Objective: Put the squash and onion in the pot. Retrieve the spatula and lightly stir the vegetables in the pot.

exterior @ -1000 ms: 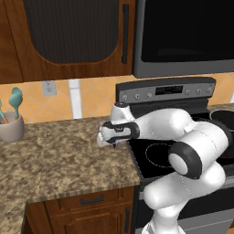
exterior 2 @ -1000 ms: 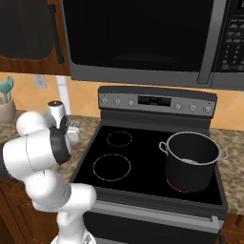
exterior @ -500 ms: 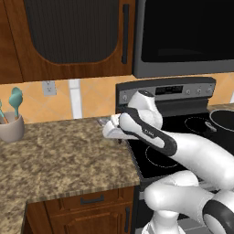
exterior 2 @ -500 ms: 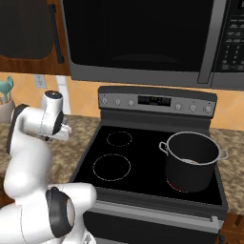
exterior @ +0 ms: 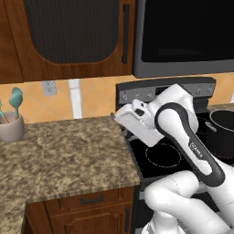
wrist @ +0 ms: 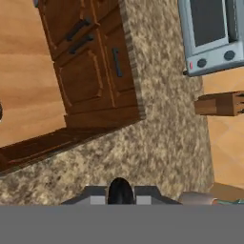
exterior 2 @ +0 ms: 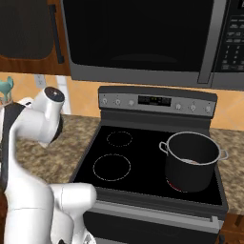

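A: State the hand [wrist: 120, 190] condition.
B: Gripping, jaws apart, a black object between them. In the hand view it points across the granite surface [wrist: 162, 138], at lower centre of the frame.

A: Locate the pot [exterior 2: 193, 159].
B: Right base view, right of centre, on the stove's [exterior 2: 143, 157] front right burner. Something pale orange lies inside; which vegetable cannot be told.

A: Other items?
B: A cup [exterior: 11, 128] holding teal utensils, left edge of the left base view.
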You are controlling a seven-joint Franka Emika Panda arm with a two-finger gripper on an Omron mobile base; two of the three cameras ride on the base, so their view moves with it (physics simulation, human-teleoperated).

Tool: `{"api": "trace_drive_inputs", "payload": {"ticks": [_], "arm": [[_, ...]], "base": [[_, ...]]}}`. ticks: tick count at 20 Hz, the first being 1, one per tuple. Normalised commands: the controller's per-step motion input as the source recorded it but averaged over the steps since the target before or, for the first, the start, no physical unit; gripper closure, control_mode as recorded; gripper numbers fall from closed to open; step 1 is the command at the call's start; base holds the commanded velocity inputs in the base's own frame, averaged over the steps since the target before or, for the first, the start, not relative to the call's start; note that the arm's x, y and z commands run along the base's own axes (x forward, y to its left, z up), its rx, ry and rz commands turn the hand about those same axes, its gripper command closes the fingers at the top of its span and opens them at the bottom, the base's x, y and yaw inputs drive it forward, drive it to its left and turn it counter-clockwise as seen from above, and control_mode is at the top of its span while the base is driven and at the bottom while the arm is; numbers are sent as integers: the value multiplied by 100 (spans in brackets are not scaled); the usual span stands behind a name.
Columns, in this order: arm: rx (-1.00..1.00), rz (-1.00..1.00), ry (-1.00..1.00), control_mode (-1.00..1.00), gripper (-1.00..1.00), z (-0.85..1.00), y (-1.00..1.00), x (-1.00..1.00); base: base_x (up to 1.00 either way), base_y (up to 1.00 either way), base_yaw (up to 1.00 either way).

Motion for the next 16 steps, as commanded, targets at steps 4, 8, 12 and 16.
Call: {"api": "trace_drive_inputs", "payload": {"ticks": [4,8,12,16], "arm": [[47,-56,22,-100,100,97,-8,-80],[43,-64,25,-100,100,61,-2,-64],[40,-69,15,-100,100,37,-24,-44],[43,-69,14,-100,100,39,-39,-32]], "base": [[0,0,0],[0,0,0],[0,0,0],[0,0,0]]}}
